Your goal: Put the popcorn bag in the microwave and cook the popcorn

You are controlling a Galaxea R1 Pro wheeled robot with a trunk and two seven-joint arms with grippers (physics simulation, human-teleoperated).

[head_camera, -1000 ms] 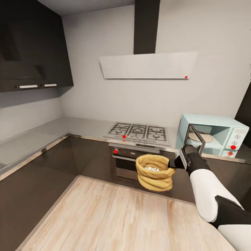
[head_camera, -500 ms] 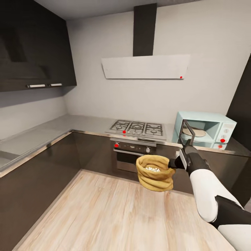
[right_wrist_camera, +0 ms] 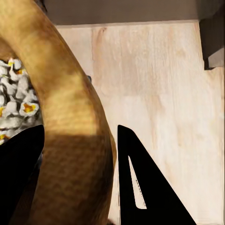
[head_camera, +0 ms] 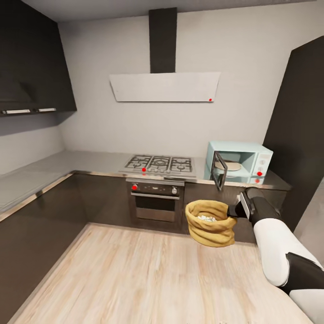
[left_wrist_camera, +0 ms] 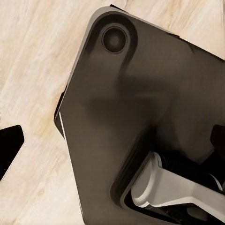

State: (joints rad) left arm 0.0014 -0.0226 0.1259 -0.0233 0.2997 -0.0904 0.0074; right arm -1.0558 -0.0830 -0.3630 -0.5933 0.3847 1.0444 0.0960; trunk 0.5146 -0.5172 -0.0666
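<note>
My right gripper is shut on the rim of the tan popcorn bag, holding it upright in the air over the wood floor, in front of the dark cabinets. White popcorn lies heaped inside. In the right wrist view the bag's rolled rim runs between the two dark fingers, with popcorn beside it. The light-blue microwave stands on the countertop beyond and above the bag, its door swung open and the beige turntable showing. My left gripper hangs open over the robot's dark base.
A gas hob with an oven beneath sits left of the microwave, under a flat white hood. A tall dark cabinet rises right of the microwave. Dark cabinets line the left side. Wood floor stretches ahead.
The whole picture has shifted, so the camera has moved: hob and microwave now sit further left and look smaller. The bag stays held in my right gripper.
</note>
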